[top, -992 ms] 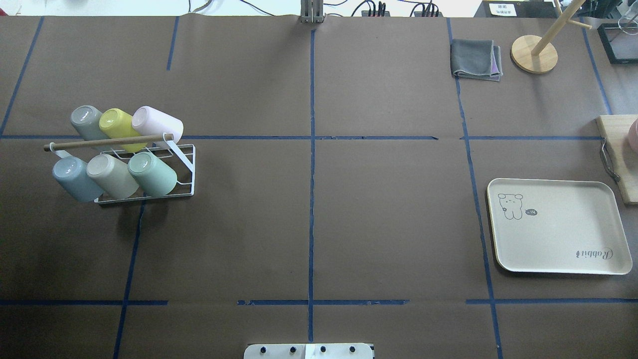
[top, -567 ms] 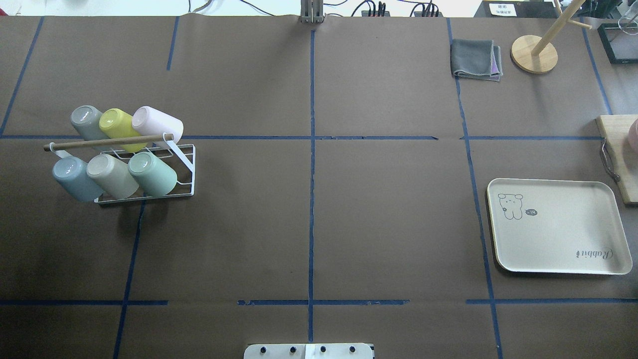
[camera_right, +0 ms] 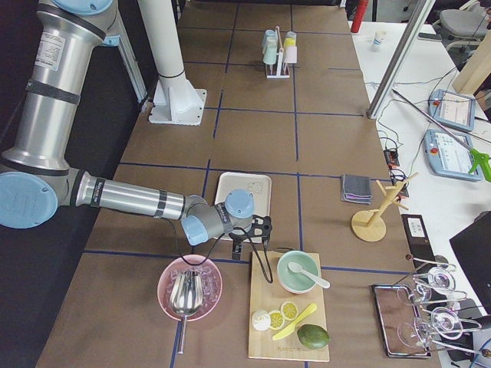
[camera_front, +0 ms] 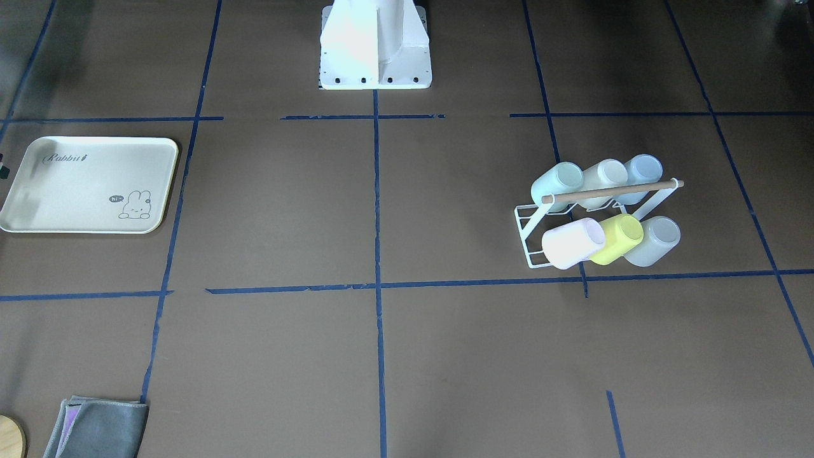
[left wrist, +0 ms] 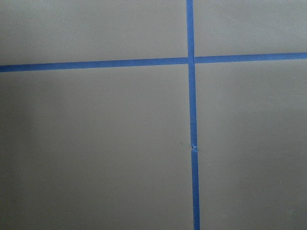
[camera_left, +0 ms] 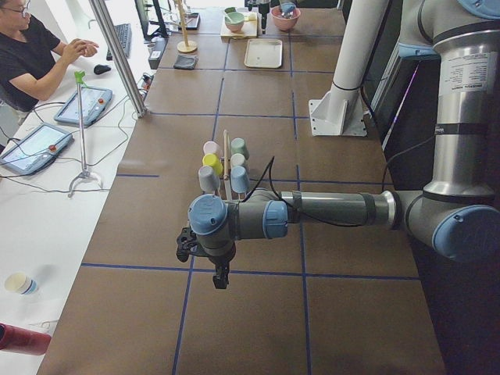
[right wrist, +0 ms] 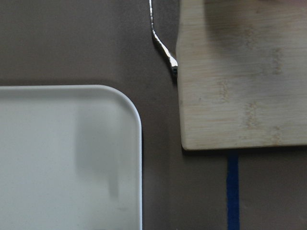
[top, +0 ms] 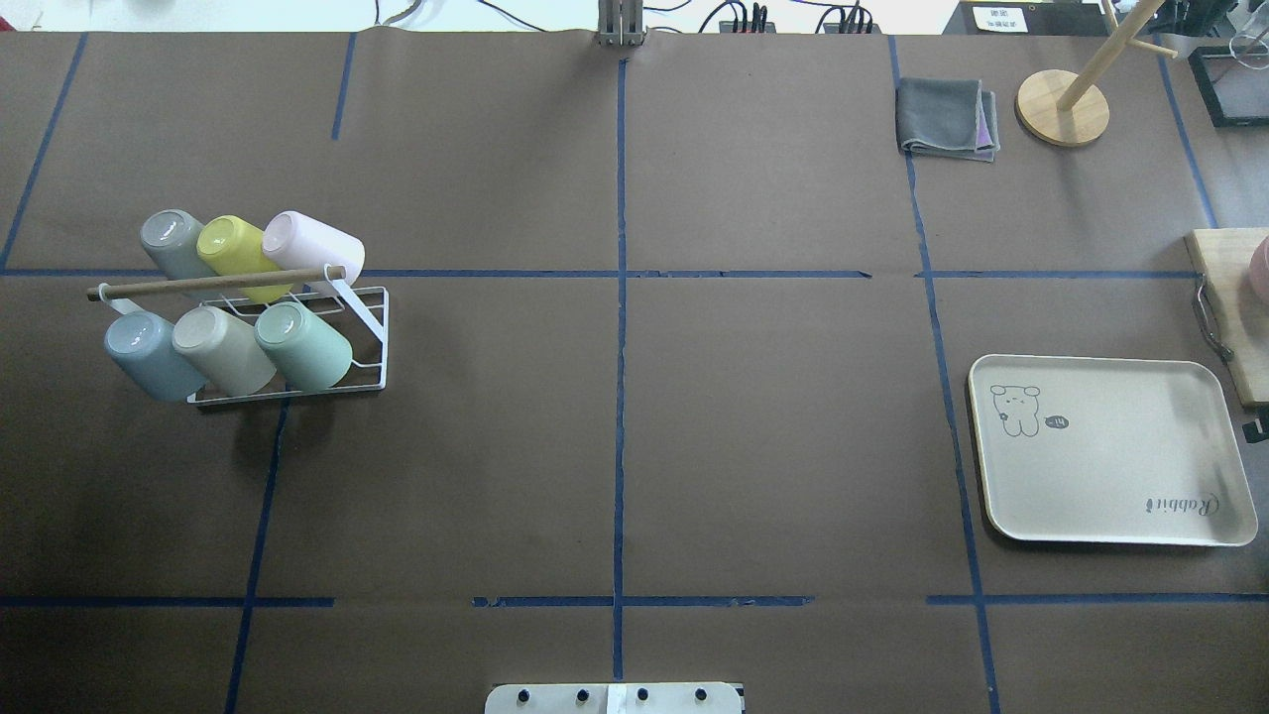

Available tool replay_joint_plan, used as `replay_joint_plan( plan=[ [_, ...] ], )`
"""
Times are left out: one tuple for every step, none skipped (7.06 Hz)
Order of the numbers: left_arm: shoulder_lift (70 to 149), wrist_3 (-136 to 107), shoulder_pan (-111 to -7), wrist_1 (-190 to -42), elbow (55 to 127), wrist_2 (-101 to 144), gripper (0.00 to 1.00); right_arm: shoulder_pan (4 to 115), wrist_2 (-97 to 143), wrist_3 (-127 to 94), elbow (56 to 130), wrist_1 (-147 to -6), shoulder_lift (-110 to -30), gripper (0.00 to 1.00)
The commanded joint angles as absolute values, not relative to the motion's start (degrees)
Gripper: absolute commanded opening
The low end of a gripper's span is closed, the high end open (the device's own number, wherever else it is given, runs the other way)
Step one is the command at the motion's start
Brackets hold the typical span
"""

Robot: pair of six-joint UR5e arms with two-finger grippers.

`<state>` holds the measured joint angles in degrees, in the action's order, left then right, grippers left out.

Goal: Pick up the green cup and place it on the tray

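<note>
When reaching for green cup (top: 302,345), come in along its tilt, not straight down.

- Sits slanted on a prong of white wire rack (top: 385,342), base uppermost as judged. In the row nearer the robot, at the end towards the middle of the surface (top: 783,446).
- Just beside beige cup (top: 223,349) on one flank, perhaps touching. Open on the other flank.
- Lies just in front of wooden bar (top: 213,284), so keep the fingers clear of it.
- Grip across the body, high up, then draw off along the prong's line before lifting. Otherwise likely to drag the light rack.
- Not to be confused with yellow-green cup (top: 233,253) in the far row.
- Destination: tray (top: 1110,466), well apart at the opposite end, bare. Set down well inside the rim.
- For left gripper (camera_left: 221,280): hangs over bare surface, apart from the rack on its outer side. Nothing seen in hold. The fingers stand fully open.
- For right gripper (camera_right: 259,230): hovers just off the tray's outer edge beside wooden board (right wrist: 240,72). Nothing seen in hold. Likewise fully open.
- Better placed for the pick, by judgement: the left. Long carry or hand-over then needed.
</note>
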<state>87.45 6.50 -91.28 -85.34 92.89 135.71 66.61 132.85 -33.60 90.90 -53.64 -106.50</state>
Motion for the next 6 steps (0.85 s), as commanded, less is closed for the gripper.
replay_joint_plan(
  plan=[
    [87.5,6.5,-91.2,-85.3,92.9,135.7,1.0,64.5,133.0,-33.7,90.4,-53.2,-106.4,1.0],
    [87.4,6.5,-91.3,-85.3,92.9,135.7,1.0,64.3,133.2,-33.7,90.4,-53.2,-106.4,1.0],
    [87.5,6.6,-91.2,-85.3,92.9,135.7,1.0,63.7,133.1,-33.7,89.8,-53.1,-106.4,1.0],
    [87.5,6.6,-91.3,-85.3,92.9,135.7,1.0,63.6,132.8,-33.7,89.0,-52.9,-106.3,1.0],
    [87.4,6.6,-91.3,-85.3,92.9,135.7,1.0,63.5,132.6,-35.1,88.7,-52.8,-106.2,1.0],
    [87.4,6.6,-91.3,-85.3,92.9,135.7,1.0,63.5,132.3,-38.4,88.2,-49.8,-106.2,1.0]
  ],
)
